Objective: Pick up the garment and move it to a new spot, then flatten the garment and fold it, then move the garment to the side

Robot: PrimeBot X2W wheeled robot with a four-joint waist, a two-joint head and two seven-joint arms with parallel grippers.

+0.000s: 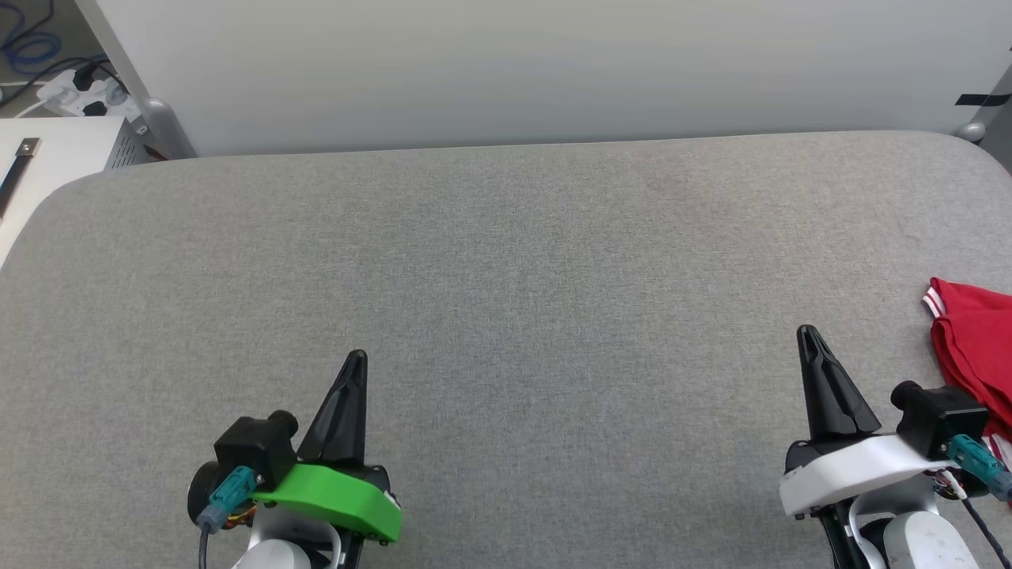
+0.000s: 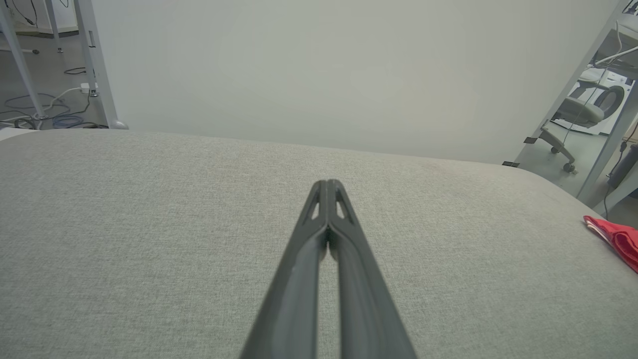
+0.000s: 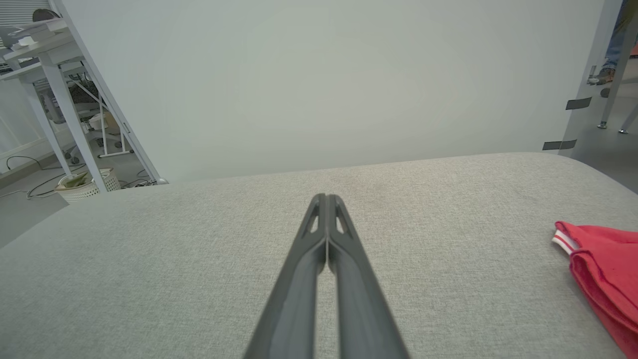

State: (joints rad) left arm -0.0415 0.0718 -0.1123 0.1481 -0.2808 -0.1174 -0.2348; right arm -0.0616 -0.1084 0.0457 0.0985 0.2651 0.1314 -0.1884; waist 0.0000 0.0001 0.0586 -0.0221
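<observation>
Head view puts our left gripper [image 1: 357,357] at the lower left and our right gripper [image 1: 807,332] at the lower right, both over the grey fabric surface [image 1: 506,300], fingers pointing toward the pale wall [image 1: 506,71]. We hold both pairs of fingers clenched tip to tip, empty. Each wrist view agrees: the two dark fingers meet in a closed point above the grey cloth.

The garment [image 1: 977,348] lies at the far right edge of the surface, to the right of our right gripper and apart from its fingers (the black camera housing on that wrist overlaps the red cloth in the head view, and we cannot tell whether they touch). It is folded in layers rather than spread out, red, with a strip of red-and-white trim at its upper left corner. From our left wrist it reads as a small red patch near the right edge, well apart from the left gripper.

A power strip [image 1: 75,91] with cables lies on the floor at the upper left.
</observation>
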